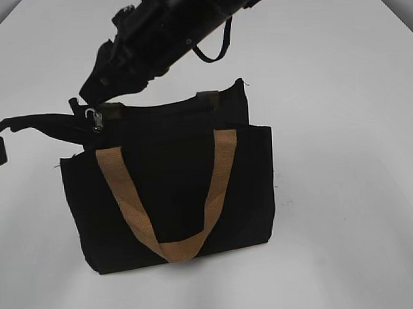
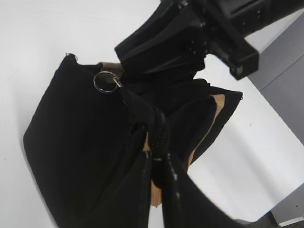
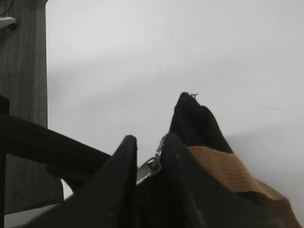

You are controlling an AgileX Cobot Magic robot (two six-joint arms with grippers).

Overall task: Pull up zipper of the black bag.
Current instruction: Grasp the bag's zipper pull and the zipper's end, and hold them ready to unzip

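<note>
The black bag [image 1: 174, 189] is standing upright on the white desk [image 1: 341, 123], a little left of the middle in the exterior view, with one tan handle [image 1: 172, 247] hanging in a loop down its front panel. The zipper [image 1: 157, 105] is running along the bag's top rim, and its silvery metal pull [image 1: 94, 120] is sitting at the left end of that rim. The right gripper [image 1: 89, 97] is reaching across from the upper right, coming down right above the pull; in the right wrist view its jaws are standing narrow with the metal pull [image 3: 151, 165] lying between them, though I cannot tell whether they are actually pinching it. The left gripper [image 1: 83, 128] is coming in from the left at rim height, and in the left wrist view its jaws are sitting closed on the bag's fabric just below the ring-shaped pull [image 2: 106, 81]
</note>
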